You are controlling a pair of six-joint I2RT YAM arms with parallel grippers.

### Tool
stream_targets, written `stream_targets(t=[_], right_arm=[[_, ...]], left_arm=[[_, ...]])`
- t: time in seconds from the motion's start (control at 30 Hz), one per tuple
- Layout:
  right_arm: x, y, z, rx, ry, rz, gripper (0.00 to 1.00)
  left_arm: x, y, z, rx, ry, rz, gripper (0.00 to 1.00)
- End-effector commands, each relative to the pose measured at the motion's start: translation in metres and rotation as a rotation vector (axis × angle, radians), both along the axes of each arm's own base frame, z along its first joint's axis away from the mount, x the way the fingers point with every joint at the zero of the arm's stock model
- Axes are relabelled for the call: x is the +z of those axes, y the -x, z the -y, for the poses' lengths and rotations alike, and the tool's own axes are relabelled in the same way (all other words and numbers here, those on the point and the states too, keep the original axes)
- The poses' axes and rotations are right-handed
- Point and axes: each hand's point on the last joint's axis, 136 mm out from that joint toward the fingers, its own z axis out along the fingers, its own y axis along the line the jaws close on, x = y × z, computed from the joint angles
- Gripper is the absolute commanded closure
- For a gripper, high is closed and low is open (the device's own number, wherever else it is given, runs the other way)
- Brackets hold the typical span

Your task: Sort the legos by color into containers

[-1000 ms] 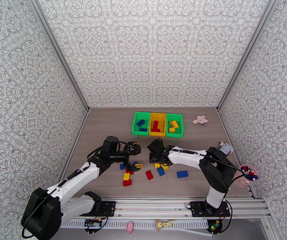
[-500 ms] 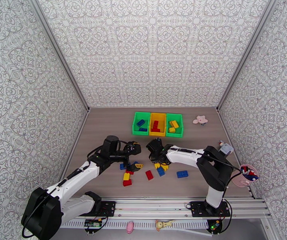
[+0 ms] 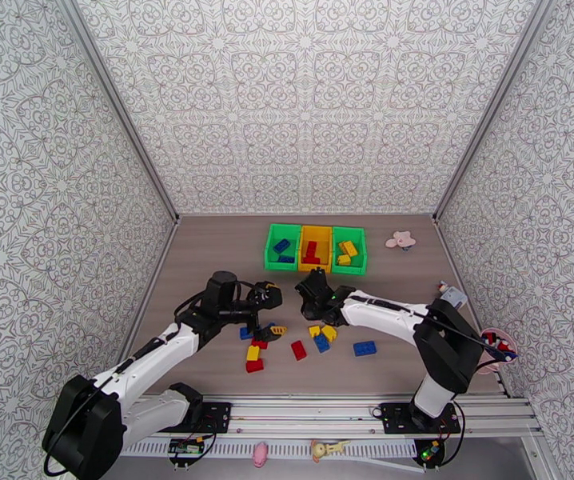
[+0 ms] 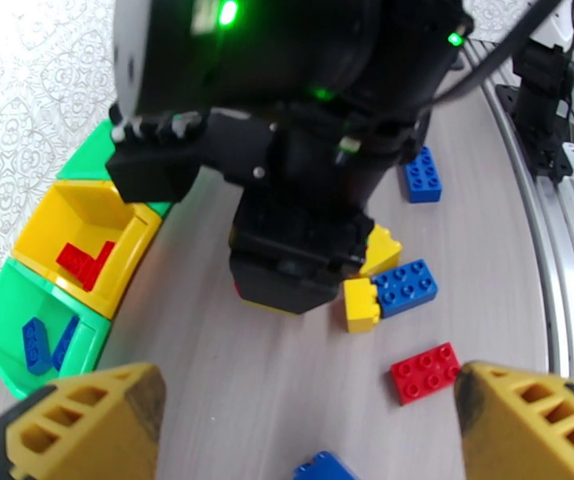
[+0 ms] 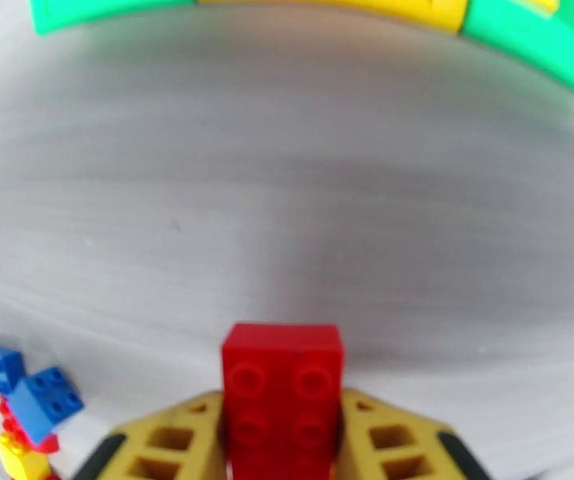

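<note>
In the right wrist view my right gripper is shut on a red lego, held over bare table with the containers' rims ahead. From above, the right gripper hangs just in front of the yellow bin, which holds red bricks. The left green bin holds blue ones, the right green bin yellow ones. My left gripper is open over loose legos. In the left wrist view its fingers are spread wide and a red brick lies ahead.
A pink flower toy lies right of the bins. A pink cup of small pieces sits at the table's right edge, with a small grey object behind it. The two grippers are close together mid-table.
My right gripper has shut on the red lego, lifted it off the pile and moved slightly towards the bins. The left arm has barely moved.
</note>
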Motion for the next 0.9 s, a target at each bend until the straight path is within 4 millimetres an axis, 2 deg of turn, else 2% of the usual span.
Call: stream_targets(t=[0.0,0.13,0.37,0.47,0.63,0.87], right_arm=[[0.040,-0.030,-0.005,-0.003,-0.030,0.143,0.65],[0.059,-0.058,-0.009,-0.010,-0.038,0.214,0.65],[0.098,-0.122,-0.011,-0.054,-0.076,0.347,0.65],[0.107,-0.147,-0.006,-0.069,-0.044,0.392,0.64],[0.099,-0.177,-0.001,-0.075,-0.013,0.392,0.64],[0.065,-0.209,0.001,-0.086,-0.002,0.362,0.64]], left_arm=[[0.009,-0.009,-0.002,0.046,0.029,0.033,0.00],[0.014,-0.016,-0.002,0.095,0.074,0.027,0.00],[0.017,-0.026,-0.004,0.159,0.099,0.043,0.00],[0.019,-0.033,-0.005,0.202,0.115,0.051,0.00],[0.018,-0.036,-0.006,0.219,0.117,0.056,0.00],[0.014,-0.036,-0.006,0.218,0.108,0.044,0.00]])
